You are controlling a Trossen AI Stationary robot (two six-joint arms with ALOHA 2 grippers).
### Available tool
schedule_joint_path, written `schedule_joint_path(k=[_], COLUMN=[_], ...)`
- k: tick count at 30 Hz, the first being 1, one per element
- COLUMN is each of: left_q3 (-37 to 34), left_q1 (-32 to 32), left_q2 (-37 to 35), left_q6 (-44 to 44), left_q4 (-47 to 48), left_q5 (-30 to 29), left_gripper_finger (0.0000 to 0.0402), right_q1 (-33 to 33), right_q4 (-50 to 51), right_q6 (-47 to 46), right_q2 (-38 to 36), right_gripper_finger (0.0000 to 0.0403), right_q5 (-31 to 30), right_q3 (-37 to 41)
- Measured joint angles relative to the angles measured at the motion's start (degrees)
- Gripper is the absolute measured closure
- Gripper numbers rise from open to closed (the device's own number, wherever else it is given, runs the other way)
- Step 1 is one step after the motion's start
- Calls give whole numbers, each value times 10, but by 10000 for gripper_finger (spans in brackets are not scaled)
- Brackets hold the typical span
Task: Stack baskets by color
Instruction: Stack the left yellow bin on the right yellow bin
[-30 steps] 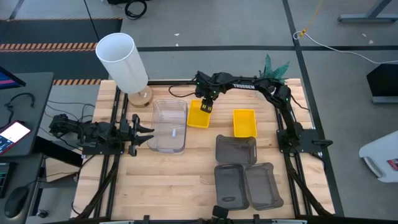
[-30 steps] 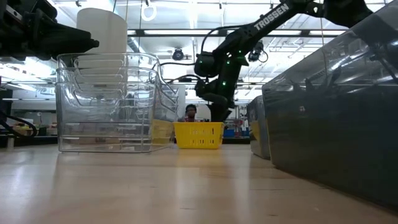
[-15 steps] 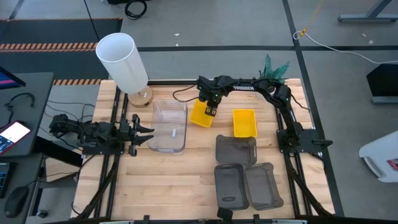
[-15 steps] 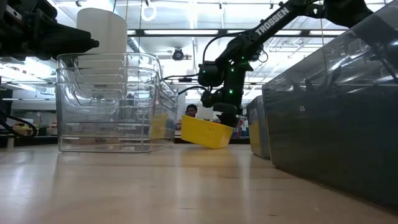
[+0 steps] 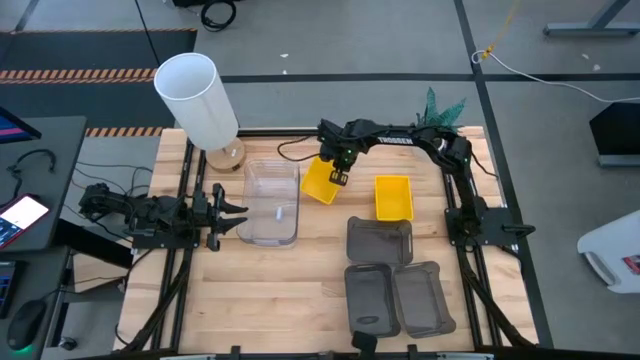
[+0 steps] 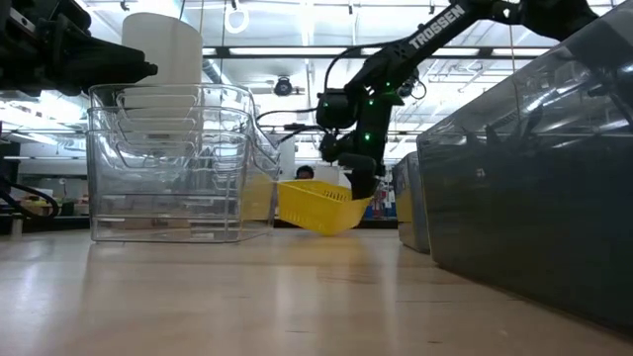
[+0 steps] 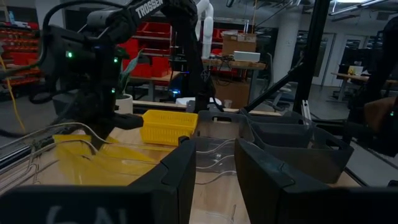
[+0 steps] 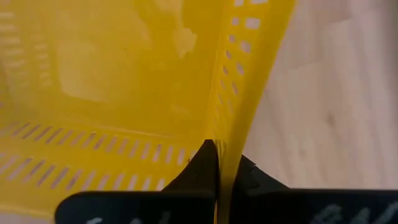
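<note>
A stack of clear baskets (image 5: 272, 203) stands left of centre, and my left gripper (image 5: 235, 210) waits open just left of it. My right gripper (image 5: 338, 175) is shut on a yellow basket (image 5: 320, 181), which is tilted beside the clear stack (image 6: 168, 163). A second yellow basket (image 5: 393, 197) rests flat on its bottom to the right. One dark grey basket (image 5: 379, 240) lies below it. Two more dark grey baskets (image 5: 370, 298) (image 5: 425, 298) lie by the near edge. My right gripper pinches the yellow basket's slotted right-hand wall (image 8: 229, 146) at its rim, one finger (image 8: 202, 163) inside the basket and one outside. The fingers come steeply from above. The basket (image 6: 316, 206) hangs tilted; whether its lowest edge still touches the table I cannot tell.
A tall white cylinder (image 5: 197, 98) stands at the far left corner, and a green plant (image 5: 440, 105) at the far right. Bare wood (image 5: 270, 290) lies near the front left.
My right gripper has shut on the yellow basket's right wall. The basket, flat on the table a second ago, has tipped and turned a little, with the left side raised.
</note>
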State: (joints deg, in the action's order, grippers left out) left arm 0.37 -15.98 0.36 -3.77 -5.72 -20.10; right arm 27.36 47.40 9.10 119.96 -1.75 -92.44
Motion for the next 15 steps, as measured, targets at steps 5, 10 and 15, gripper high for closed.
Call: schedule_joint_path(k=[5,10,15], left_q3=[0,0,0], left_q1=[0,0,0], left_q2=[0,0,0], left_q6=[0,0,0], left_q4=[0,0,0], left_q5=[0,0,0], left_gripper_finger=[285,285,285], right_q1=[9,10,10], right_q4=[2,17,41], right_q6=[0,2,6], right_q2=[-23,-44,-59], right_gripper_finger=[399,400,400], right_q5=[-14,-36,-37], right_q3=[1,1,1])
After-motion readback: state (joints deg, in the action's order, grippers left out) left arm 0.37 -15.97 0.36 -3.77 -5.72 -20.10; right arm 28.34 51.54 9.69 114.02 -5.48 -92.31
